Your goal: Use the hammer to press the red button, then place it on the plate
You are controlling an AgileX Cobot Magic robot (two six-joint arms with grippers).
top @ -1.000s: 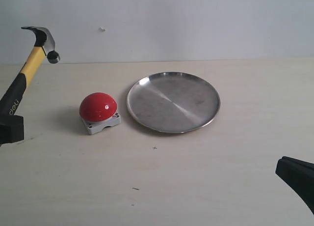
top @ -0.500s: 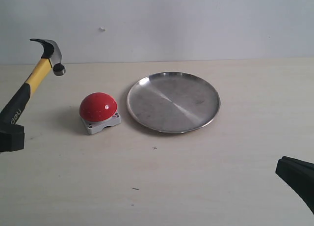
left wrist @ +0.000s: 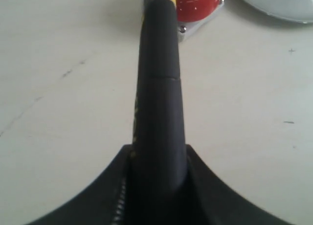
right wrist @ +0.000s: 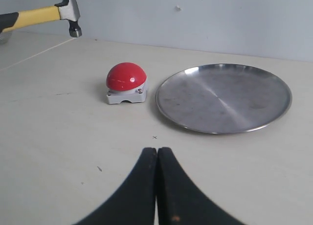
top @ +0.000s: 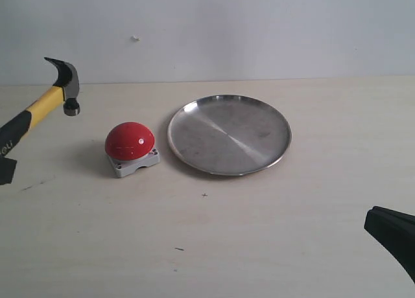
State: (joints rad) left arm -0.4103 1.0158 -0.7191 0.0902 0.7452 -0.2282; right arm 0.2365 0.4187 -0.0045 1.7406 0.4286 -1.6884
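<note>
Yellow-and-black claw hammer [top: 40,107] held aloft, steel head above-left of glossy red dome button [top: 130,141], not touching. Left end effector [left wrist: 157,161] pinching black rubber grip. Judged rigid, head-heavy, rubber non-slip: keep hold mid-grip. Right end effector [right wrist: 157,154] pressed together, empty.

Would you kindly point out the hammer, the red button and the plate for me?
hammer [top: 71,84]: exterior view, on the dark metal head.
red button [top: 130,140]: exterior view, on the middle of the red dome.
plate [top: 228,135]: exterior view, on its bare centre.
</note>
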